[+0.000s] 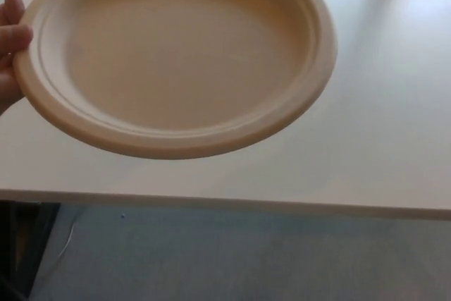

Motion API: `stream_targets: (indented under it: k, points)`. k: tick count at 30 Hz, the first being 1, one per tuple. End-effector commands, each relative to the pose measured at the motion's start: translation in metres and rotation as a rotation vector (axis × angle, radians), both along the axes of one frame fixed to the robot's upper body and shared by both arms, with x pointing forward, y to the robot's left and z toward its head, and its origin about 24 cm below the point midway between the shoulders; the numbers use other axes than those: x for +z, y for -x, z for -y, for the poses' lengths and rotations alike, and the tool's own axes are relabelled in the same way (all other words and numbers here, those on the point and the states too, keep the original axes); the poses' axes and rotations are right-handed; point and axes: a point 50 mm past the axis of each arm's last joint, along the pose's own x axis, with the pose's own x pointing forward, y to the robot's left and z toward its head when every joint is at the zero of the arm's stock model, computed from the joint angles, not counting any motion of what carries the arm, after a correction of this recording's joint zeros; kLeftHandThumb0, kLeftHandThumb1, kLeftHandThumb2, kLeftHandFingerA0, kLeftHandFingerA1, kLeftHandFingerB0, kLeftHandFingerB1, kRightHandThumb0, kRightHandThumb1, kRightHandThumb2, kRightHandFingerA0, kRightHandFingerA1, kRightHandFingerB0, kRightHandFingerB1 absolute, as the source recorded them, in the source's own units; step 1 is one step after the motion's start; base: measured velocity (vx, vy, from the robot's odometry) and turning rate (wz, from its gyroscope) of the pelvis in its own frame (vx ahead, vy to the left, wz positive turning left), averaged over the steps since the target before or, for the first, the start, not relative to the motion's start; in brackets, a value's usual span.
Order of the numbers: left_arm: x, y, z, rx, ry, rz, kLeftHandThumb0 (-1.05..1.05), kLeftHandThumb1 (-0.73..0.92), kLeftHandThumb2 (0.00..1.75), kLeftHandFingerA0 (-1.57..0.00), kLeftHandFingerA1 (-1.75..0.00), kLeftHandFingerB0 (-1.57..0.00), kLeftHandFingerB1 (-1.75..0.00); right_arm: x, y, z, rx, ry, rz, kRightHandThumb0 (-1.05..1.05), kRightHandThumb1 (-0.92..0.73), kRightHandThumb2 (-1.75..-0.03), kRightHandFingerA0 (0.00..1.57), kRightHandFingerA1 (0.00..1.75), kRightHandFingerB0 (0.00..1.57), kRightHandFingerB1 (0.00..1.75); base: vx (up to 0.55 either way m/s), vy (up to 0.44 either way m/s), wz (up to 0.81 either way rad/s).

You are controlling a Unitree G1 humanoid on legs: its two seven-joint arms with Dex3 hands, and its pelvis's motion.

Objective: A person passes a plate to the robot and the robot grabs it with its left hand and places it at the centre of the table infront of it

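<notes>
The job looks like it has only just begun: a person's hand (10, 44) at the left edge of the head view holds the round, tan paper plate (176, 54) by its rim, up over the white table (380, 132), and the plate has not been passed over or put down in the middle of the table. Neither of the robot's hands shows; both are set open, but I cannot tell if they are holding anything. The left hand has yet to come and take the plate.

place: unclear, plain indoor room | white table (380, 139) | grey floor (246, 259)
</notes>
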Motion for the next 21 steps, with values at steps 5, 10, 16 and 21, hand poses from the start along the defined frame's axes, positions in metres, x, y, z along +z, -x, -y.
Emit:
stream_targets:
  k: [5, 10, 16, 21]
  points:
    - [0.017, 0.004, 0.021, -0.218, -0.013, 0.235, -0.72, 0.54, 0.84, -0.25, -0.44, -0.18, -0.4, 0.003, 0.003, 0.008, 0.033, 0.018, -0.019, -0.7, -0.71, -0.61, 0.35, 0.61, 0.24, 0.45, 0.0, 0.0, 0.0]
    - [0.05, 0.008, 0.054, -0.354, 0.069, 0.481, -0.71, 0.62, 0.6, -0.29, -0.33, -0.26, -0.29, 0.005, 0.001, 0.01, 0.053, 0.041, -0.029, -0.69, -0.7, -0.61, 0.38, 0.61, 0.25, 0.44, 0.0, 0.0, 0.0]
    - [0.119, 0.018, 0.098, -0.549, 0.177, 0.747, -0.68, 0.61, 0.59, -0.26, -0.33, -0.23, -0.28, 0.006, -0.004, 0.007, 0.033, 0.014, -0.015, -0.68, -0.7, -0.6, 0.31, 0.59, 0.24, 0.45, 0.0, 0.0, 0.0]
    - [0.174, 0.041, 0.127, -0.69, 0.373, 1.011, -0.7, 0.51, 0.8, -0.26, -0.43, -0.17, -0.38, 0.004, 0.001, 0.009, 0.013, -0.007, -0.017, -0.7, -0.7, -0.6, 0.31, 0.62, 0.22, 0.47, 0.0, 0.0, 0.0]
